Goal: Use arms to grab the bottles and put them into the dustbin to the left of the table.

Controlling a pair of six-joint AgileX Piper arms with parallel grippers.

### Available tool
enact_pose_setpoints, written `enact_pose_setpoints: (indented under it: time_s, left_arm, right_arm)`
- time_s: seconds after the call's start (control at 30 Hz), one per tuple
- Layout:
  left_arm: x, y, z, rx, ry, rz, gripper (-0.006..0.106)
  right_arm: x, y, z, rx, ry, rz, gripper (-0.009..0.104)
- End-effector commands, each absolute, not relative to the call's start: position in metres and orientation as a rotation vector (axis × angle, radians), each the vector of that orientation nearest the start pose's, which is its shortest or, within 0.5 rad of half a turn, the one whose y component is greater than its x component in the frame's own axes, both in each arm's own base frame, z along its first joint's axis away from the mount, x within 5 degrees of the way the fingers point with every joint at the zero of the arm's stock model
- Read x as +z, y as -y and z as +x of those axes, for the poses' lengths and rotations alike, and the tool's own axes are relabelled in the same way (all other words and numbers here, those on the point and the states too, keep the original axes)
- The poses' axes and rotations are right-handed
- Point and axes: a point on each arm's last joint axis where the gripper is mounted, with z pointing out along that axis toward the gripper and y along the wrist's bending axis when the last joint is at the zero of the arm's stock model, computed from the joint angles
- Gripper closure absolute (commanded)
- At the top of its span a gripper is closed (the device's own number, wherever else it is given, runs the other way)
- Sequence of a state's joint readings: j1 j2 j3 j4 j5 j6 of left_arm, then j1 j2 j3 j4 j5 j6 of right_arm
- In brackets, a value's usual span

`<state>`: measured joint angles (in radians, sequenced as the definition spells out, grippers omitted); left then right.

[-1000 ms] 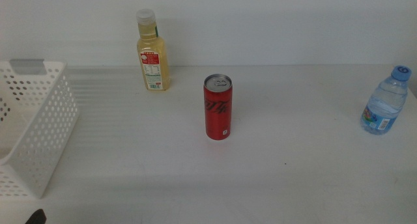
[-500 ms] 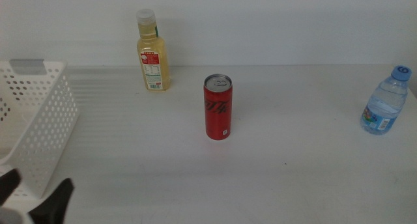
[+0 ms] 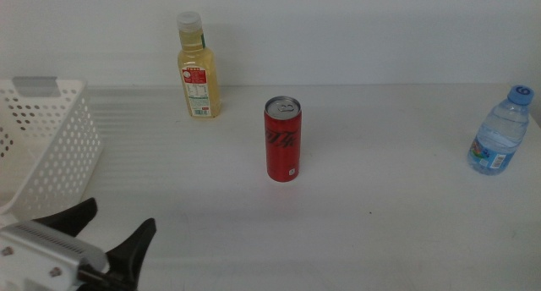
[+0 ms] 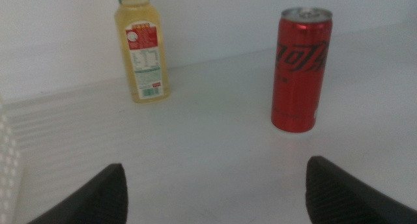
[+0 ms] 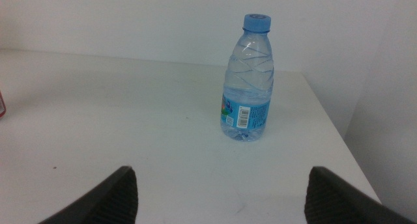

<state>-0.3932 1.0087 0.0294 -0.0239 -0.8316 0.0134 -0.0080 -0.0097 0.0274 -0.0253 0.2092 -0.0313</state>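
The red can (image 3: pixel 283 140) is standing upright on the worktop (image 3: pixel 380 232), ungrasped; the left end effector (image 3: pixel 108 236), jaws spread, is approaching and needs to straddle it.

Dustbin (image 3: pixel 51 147) cropped at left edge.

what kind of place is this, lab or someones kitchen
Likely a lab test bench, not a kitchen: a plain white matte tabletop against a bare wall, holding only a slim red can, two staged bottles, a white perforated plastic dustbin, and a black two-fingered left gripper.
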Motion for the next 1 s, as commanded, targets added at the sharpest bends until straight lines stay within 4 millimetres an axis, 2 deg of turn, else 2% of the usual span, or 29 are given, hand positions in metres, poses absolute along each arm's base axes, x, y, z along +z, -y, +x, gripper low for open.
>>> enact_pose_setpoints:
  time_s: [0.0, 0.37, 0.77, 0.87, 0.97]
  left_arm:
    - [0.186, 0.054, 0.13, -0.31, -1.558, 0.306, 0.01]
    - [0.182, 0.059, 0.14, -0.322, -1.47, 0.298, 0.01]
    - [0.181, 0.069, 0.136, -0.405, -1.463, 0.395, 0.01]
    - [0.181, 0.074, 0.133, -0.464, -1.455, 0.446, 0.01]
    - [0.18, 0.083, 0.127, -0.615, -1.466, 0.484, 0.01]
  right_arm:
    - [0.196, 0.001, 0.054, -0.065, -1.6, -0.039, 0.028]
    - [0.196, 0.001, 0.054, -0.065, -1.6, -0.039, 0.028]
    - [0.196, 0.001, 0.054, -0.065, -1.6, -0.039, 0.028]
    - [0.196, 0.001, 0.054, -0.065, -1.6, -0.039, 0.028]
    - [0.196, 0.001, 0.054, -0.065, -1.6, -0.039, 0.028]
